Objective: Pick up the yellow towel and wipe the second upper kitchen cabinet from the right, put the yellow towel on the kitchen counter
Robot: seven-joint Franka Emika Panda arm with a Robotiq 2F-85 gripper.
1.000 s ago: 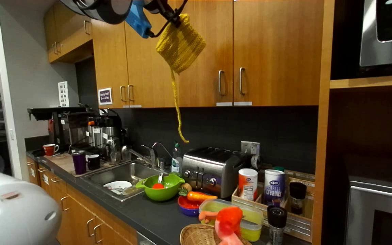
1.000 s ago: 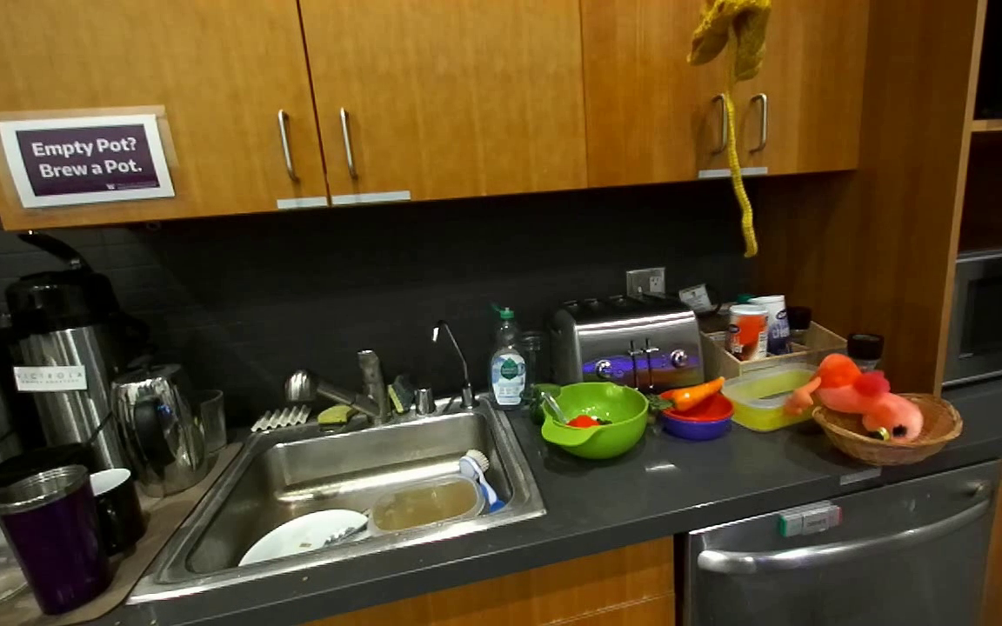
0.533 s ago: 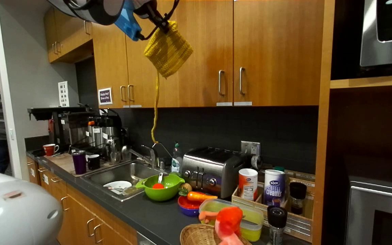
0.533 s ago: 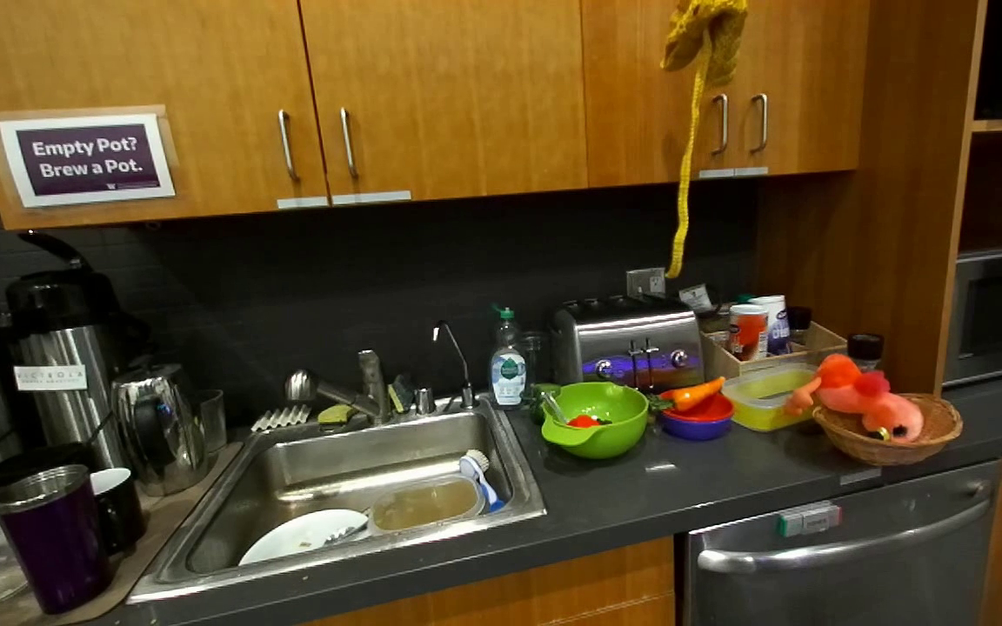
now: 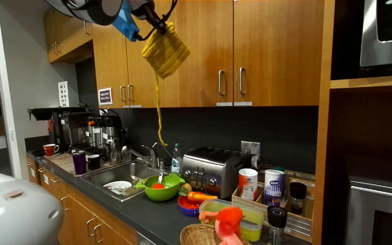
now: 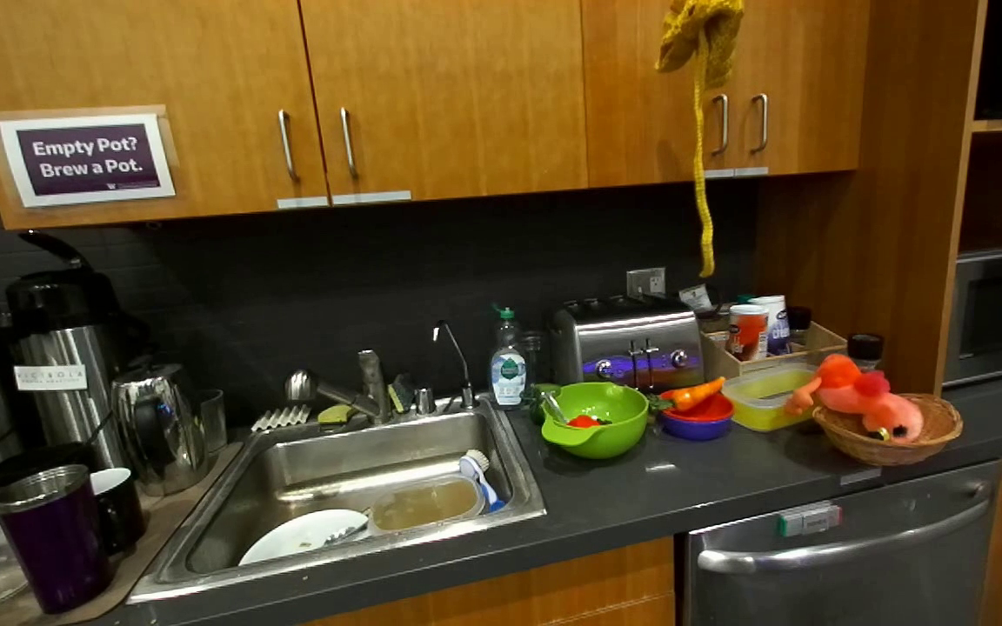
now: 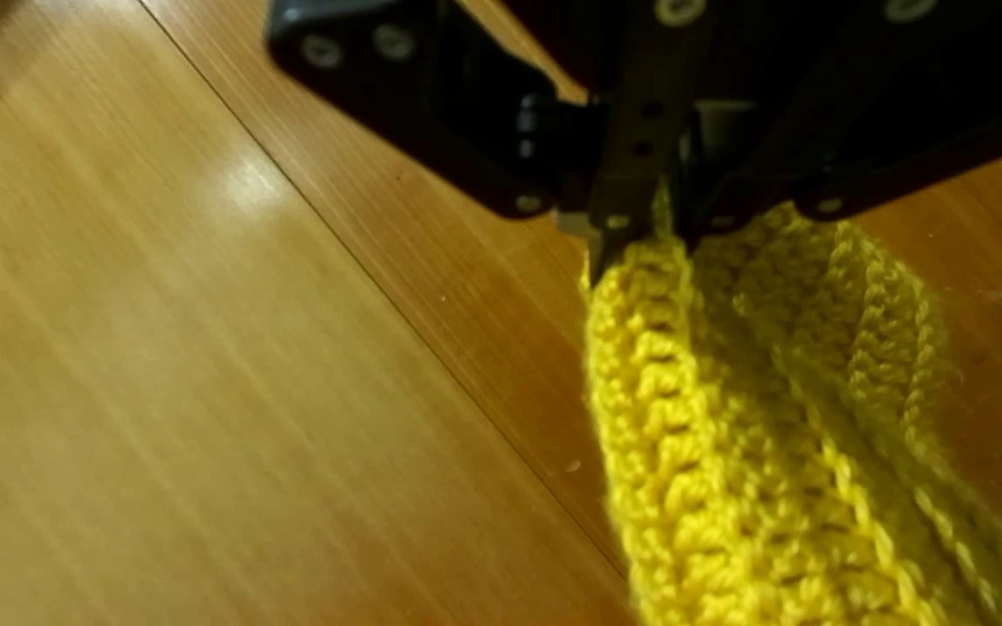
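The yellow towel (image 5: 166, 54) held in the pincer (image 7: 643, 252)

Pinched at its upper end, the towel hangs with its cord (image 6: 700, 174) lowermost, before the upper cabinets (image 5: 202, 44), well above the tabletop (image 6: 614, 496); the pincer's jaws stand nearly together upon it.

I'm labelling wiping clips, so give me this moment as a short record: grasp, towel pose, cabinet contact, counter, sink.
Grasp: fingers closed on the yellow towel
Towel pose: hanging in the air, cord dangling
Contact with upper cabinets: cannot tell
Counter: green bowl, toaster, basket with pink plush toy, among others
Sink: white plate, brush, among others
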